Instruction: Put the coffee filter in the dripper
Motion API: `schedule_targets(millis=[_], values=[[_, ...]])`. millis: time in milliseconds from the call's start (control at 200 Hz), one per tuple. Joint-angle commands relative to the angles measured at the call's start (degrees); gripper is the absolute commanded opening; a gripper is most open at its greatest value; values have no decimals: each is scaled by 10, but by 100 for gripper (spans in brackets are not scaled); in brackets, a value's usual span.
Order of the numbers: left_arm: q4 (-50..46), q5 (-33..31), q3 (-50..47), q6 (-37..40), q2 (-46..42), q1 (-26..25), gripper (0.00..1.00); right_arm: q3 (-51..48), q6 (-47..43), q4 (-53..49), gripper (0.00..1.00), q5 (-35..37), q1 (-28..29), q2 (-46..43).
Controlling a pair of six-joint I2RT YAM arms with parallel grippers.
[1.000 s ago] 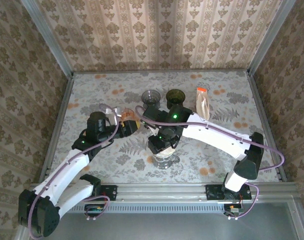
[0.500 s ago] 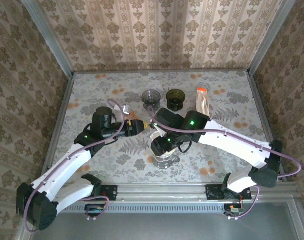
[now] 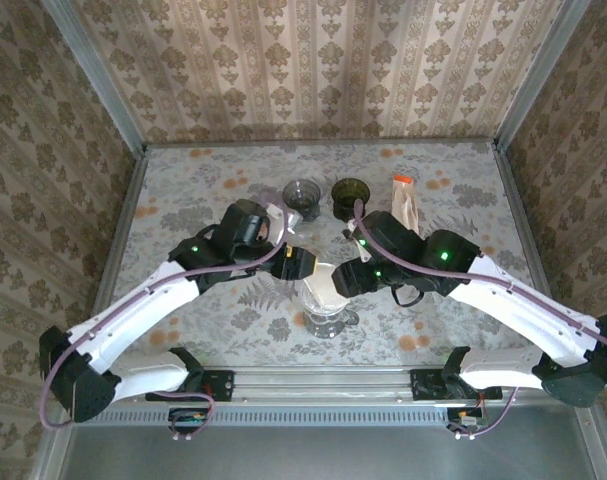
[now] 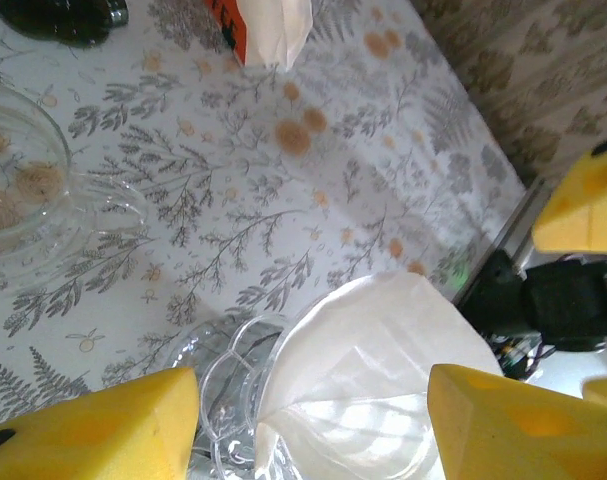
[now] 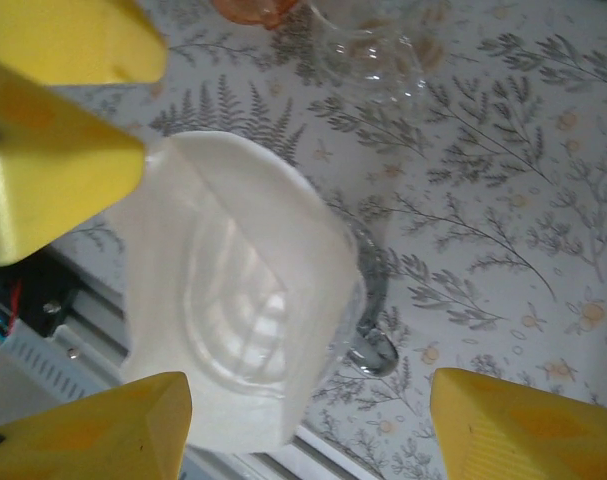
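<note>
Fern-patterned tabletop (image 3: 183,230) holds our glass dripper (image 3: 326,320) near the front edge, with the white coffee filter (image 3: 321,287) sitting open in its mouth. Our left gripper (image 3: 299,266) and right gripper (image 3: 347,277) flank the filter, fingers spread, gripping nothing. Farther back stand a clear cup (image 3: 302,194), a dark cup (image 3: 350,195) and a filter pack (image 3: 406,207).

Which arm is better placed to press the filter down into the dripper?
Right, likely. The filter in the dripper sits nearly centred between the open jaws of the right gripper; under the left gripper, also open, it lies off-centre.
</note>
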Motion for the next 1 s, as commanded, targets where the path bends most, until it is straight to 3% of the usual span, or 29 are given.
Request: schedule_targets(millis=[0,310,530,785,995], values=[[-79,-35,29,46,12,-11,58,-20,3,21,66,22,-2,-3],[-126,-38,31,47,16,-17,47,-33,-7,37,67,32,-1,9],[-129,-35,21,37,8,-19,47,-33,-9,36,66,29,-1,23],[-117,-28,9,29,8,-21,46,-40,-13,43,51,22,-1,41],[-109,-27,-7,22,4,-22,44,-47,-16,47,50,27,-1,51]])
